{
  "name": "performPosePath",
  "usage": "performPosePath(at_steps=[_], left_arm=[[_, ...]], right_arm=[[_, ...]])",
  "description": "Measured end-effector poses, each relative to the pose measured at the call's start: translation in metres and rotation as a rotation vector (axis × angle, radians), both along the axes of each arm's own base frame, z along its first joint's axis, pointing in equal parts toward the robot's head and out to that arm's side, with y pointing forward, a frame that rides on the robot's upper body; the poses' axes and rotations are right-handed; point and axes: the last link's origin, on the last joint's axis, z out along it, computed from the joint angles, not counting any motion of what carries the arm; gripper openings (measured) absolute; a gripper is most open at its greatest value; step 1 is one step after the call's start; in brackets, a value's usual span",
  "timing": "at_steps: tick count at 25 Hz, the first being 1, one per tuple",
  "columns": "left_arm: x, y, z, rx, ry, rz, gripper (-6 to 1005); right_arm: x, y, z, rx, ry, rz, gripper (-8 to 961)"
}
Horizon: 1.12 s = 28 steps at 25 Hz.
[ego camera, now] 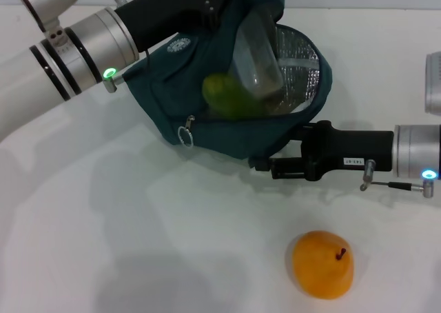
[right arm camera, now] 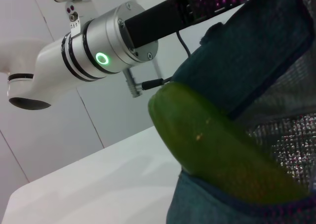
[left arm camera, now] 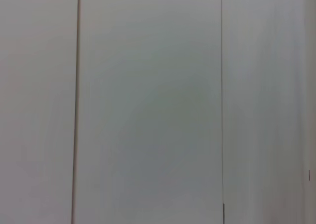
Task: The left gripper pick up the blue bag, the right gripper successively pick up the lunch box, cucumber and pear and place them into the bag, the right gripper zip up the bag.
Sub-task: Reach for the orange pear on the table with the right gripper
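Observation:
My left gripper (ego camera: 215,3) is shut on the top of the blue bag (ego camera: 172,99) and holds it tilted above the table, mouth open to the right and foil lining showing. The lunch box (ego camera: 258,58) stands inside the bag. The cucumber (ego camera: 231,96) lies in the mouth with one end poking out, and it fills the right wrist view as the cucumber (right arm camera: 212,150) against the bag (right arm camera: 256,51). My right gripper (ego camera: 265,165) is open just below the bag's lower rim, holding nothing. The pear (ego camera: 322,263) rests on the table near the front.
The white table (ego camera: 138,223) stretches under the bag, with the bag's shadow on it. The left wrist view shows only pale wall panels. In the right wrist view the left arm's silver wrist (right arm camera: 98,56) shows beyond the bag.

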Motion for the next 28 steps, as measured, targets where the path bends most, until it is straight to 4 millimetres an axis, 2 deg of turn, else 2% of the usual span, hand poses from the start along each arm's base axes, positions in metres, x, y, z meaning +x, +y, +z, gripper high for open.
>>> performPosePath(at_steps=[7, 12, 18, 28], left_arm=[[0.0008, 0.0002, -0.0002, 0.0, 0.0, -0.002, 43], [0.001, 0.0, -0.0004, -0.001, 0.0, -0.003, 43], [0.0046, 0.0013, -0.0017, -0.005, 0.002, -0.013, 43], [0.0098, 0.0006, -0.0048, -0.018, 0.005, -0.033, 43]], right_arm=[[-0.0001, 0.0002, -0.0005, -0.007, -0.003, -0.009, 759], [0.0022, -0.0015, -0.0001, -0.007, -0.003, -0.013, 537], [0.0008, -0.0036, -0.0038, -0.028, -0.023, 0.008, 333], [-0.0019, 0.0021, -0.0069, -0.017, -0.044, 0.003, 306]])
